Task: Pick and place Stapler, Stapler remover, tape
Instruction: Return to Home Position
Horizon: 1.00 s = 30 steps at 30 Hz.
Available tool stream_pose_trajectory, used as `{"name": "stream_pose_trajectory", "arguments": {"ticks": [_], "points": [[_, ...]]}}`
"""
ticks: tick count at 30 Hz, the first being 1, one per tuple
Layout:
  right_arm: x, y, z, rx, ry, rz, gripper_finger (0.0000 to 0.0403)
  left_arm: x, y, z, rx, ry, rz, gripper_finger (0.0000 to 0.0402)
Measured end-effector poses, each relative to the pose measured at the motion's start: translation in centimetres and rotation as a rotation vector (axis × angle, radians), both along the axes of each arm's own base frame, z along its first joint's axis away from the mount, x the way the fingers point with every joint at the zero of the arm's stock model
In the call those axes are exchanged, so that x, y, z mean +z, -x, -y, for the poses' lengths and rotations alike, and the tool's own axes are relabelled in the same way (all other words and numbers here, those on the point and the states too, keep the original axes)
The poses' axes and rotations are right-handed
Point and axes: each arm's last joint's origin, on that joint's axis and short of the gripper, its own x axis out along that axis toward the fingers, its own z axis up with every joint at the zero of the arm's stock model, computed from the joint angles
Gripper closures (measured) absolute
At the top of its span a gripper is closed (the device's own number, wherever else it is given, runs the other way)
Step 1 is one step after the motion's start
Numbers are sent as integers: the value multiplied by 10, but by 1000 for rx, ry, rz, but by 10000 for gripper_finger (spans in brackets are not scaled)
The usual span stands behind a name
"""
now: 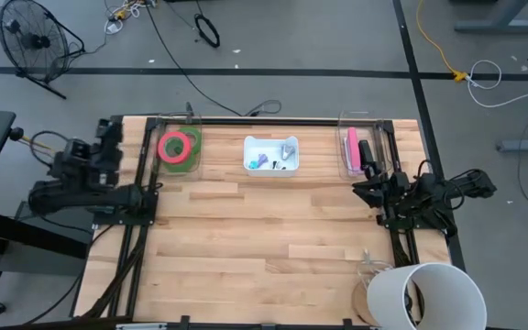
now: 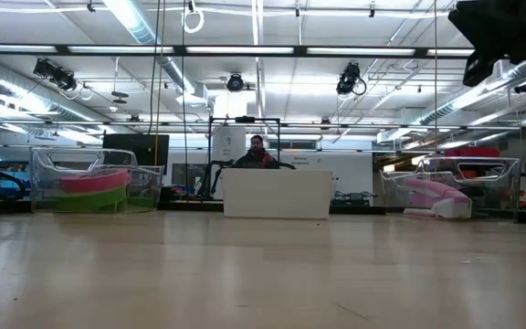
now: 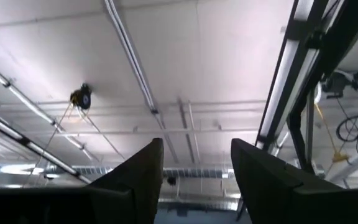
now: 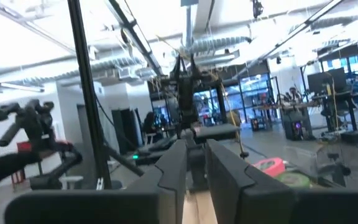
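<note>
Sorting looks done and homing is the step in hand: the tape [image 1: 179, 148] lies in the left clear bin [image 1: 196, 137] on the surface [image 1: 264, 238], with both arms folded at its sides. The left tool [image 3: 196, 144] is moderately open and empty. The right tool [image 4: 195, 142] is parted only a slit, also empty; what remains, I judge, is settling to rest, and I can read no writing.

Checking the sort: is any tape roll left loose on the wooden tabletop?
No; the pink and green tape rolls sit inside the left transparent bin.
</note>
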Motion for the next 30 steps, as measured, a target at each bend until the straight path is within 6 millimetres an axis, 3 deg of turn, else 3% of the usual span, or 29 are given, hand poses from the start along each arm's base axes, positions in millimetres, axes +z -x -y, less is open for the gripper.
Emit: {"name": "stream_pose_trajectory", "arguments": {"ticks": [8, 13, 22, 30], "points": [[1, 0, 0, 0, -2, 12, 339, 0, 40, 3, 19, -16, 175, 209], [1, 0, 0, -1, -1, 12, 339, 4, 50, 4, 22, -24, 285, 209], [-4, -1, 1, -61, 49, -48, 339, -2, 44, 4, 33, -25, 252, 209], [-15, -4, 2, -145, 171, -170, 339, -50, 7, 1, -2, -6, 82, 209]]}}
